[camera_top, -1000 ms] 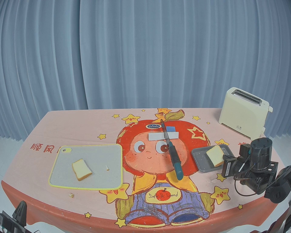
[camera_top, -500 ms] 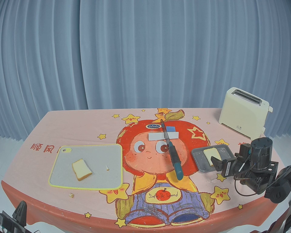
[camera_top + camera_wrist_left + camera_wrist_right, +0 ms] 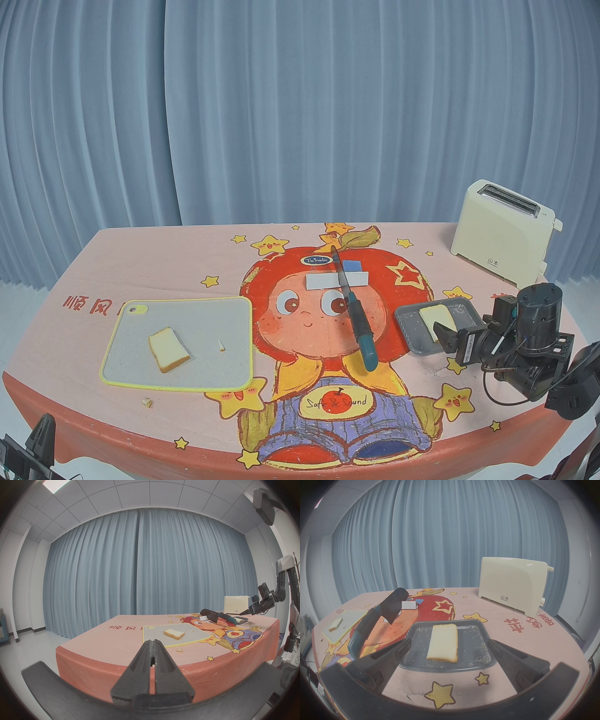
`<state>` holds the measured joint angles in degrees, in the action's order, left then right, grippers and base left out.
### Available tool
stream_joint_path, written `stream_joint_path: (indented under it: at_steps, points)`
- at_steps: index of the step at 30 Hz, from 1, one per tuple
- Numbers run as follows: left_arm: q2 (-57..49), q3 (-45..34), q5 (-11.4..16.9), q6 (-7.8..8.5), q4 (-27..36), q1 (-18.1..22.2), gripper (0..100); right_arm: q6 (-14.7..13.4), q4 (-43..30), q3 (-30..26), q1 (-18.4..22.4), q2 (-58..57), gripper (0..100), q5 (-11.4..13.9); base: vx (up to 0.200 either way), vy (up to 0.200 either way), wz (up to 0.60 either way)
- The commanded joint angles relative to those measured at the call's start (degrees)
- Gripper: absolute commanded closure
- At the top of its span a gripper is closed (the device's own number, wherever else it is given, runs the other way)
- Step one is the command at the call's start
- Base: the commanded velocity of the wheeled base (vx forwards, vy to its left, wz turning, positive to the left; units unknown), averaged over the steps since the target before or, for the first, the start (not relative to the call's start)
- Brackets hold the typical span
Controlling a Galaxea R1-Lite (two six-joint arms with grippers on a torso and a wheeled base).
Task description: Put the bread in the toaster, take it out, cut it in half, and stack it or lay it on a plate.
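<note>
Remaining bread half (image 3: pixel 169 349): on board (image 3: pixel 206 325), well apart from plate (image 3: pixel 406 328)
Nearer: left tool (image 3: pixel 152 645), closed, empty
Farther: right tool (image 3: pixel 448 643), spread wide, empty

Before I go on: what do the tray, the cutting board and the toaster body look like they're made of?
Tray: dark grey, matte, thin raised rim; coated metal or plastic, can't tell which.
Cutting board: speckled grey face with a yellow-green edge band and a hang hole; likely plastic.
Toaster: cream shell, smooth with a soft sheen; plastic or painted metal.
</note>
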<state>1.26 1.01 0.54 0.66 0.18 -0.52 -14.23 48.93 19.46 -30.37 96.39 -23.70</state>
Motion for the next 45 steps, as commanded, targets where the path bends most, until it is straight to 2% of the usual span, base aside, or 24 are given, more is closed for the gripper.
stream_joint_path:
  at_steps: [1, 23, 30, 36, 42, 45]
  points:
    - [0.0, -0.9, 0.0, -0.04, 0.0, 0.0, 100, 0.1, 0.0, 0.1, 0.0, -0.2, 0, 0.0, 0.0, 0.0, 0.0]
    - [0.0, -0.9, 0.0, 0.13, 0.0, 0.0, 100, 0.2, 0.1, 0.2, 1.5, -1.1, 0, 0.0, 0.0, 0.0, 0.0]
    - [0.0, -0.9, 0.0, -0.04, 0.0, 0.0, 100, 1.0, 0.4, 1.3, 2.2, -6.6, 0, -0.4, 0.0, 0.0, 0.0]
    - [0.1, -0.9, 0.0, -0.04, 0.0, 0.0, 100, 1.0, 0.5, 0.8, 5.8, -8.9, 0, -0.2, 0.0, 0.0, 0.0]
    - [0.1, -0.9, 0.0, -0.04, 0.0, 0.0, 100, 1.0, 0.4, -2.5, 10.1, -13.2, 0, 0.2, 0.0, 0.0, 0.0]
    - [0.1, -0.9, 0.0, -0.04, 0.0, 0.0, 100, 2.2, 0.4, -3.7, 12.1, -15.5, 0, 0.3, 0.0, 0.0, 0.0]
